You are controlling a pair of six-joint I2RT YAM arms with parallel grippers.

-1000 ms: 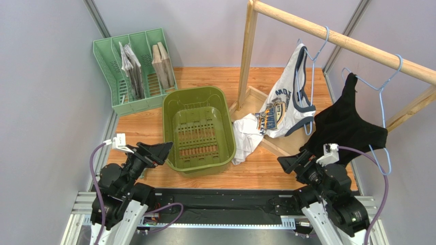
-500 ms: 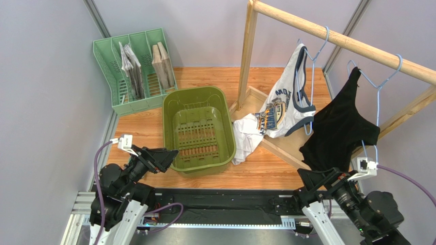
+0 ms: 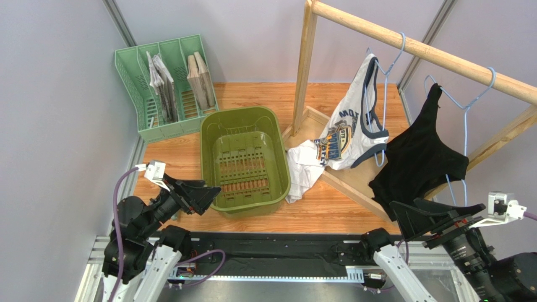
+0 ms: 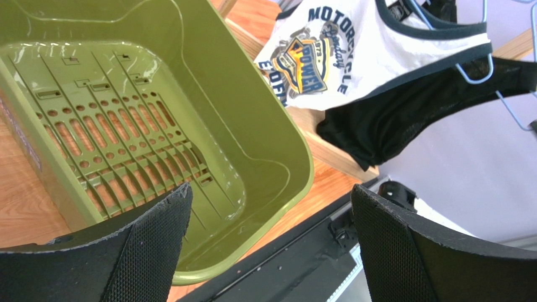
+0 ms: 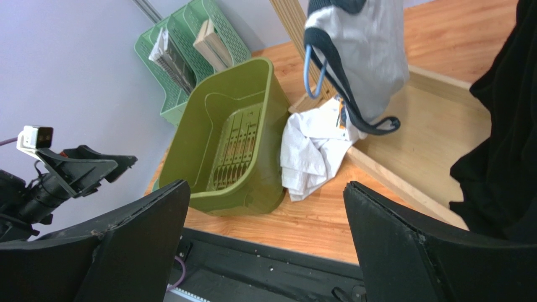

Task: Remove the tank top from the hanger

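Observation:
A white tank top [image 3: 350,135] with a printed logo hangs on a light blue hanger [image 3: 386,63] from the wooden rail [image 3: 428,49]. White cloth [image 3: 302,167] lies bunched on the table below it. A black tank top [image 3: 419,157] hangs on a second blue hanger [image 3: 467,107] further right. My right gripper [image 3: 403,217] is open and empty, near the front edge, below the black top and apart from it. My left gripper [image 3: 211,196] is open and empty at the near left corner of the green basket [image 3: 277,151]. The right wrist view shows the white top [image 5: 372,50] and the black top [image 5: 504,145].
A green file organizer [image 3: 165,85] with papers stands at the back left. The rail's wooden post [image 3: 304,69] and base board [image 3: 353,179] stand right of the basket. Grey walls close both sides.
My right arm has pulled back from the black tank top toward the near right edge. The black top has swung slightly with its hanger. My left gripper has shifted slightly toward the basket.

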